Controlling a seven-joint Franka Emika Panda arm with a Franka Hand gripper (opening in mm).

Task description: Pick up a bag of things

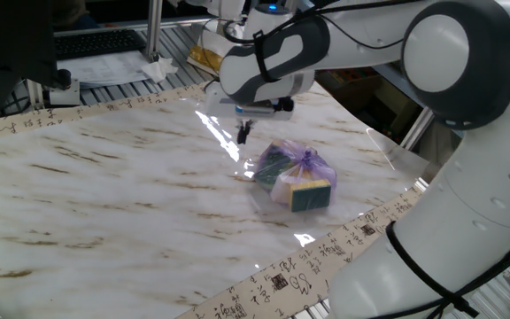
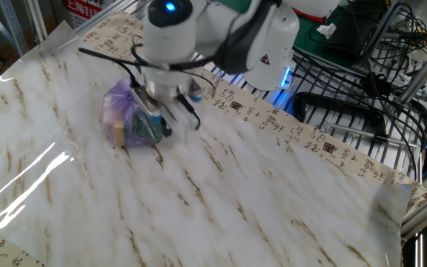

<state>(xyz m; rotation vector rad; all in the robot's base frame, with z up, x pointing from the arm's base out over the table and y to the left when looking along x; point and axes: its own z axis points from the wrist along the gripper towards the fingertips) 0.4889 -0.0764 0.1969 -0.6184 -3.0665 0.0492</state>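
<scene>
Small see-through purple plastic bag of sponges (image 1: 294, 178) on marble table (image 1: 104, 195); white robot claw (image 1: 243, 134) just above, beside it, open or shut unclear

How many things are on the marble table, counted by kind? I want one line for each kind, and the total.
Purple-tinted plastic bag, knotted on top, with green-and-yellow sponge blocks inside: 1
Total: 1

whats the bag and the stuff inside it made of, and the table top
The bag looks like thin purple-tinted plastic film: see-through, crinkled, gathered at the top. Inside, green-and-yellow blocks look like sponge, matte. The table shows a marble pattern under a glossy, possibly clear cover, given the glare.
</scene>
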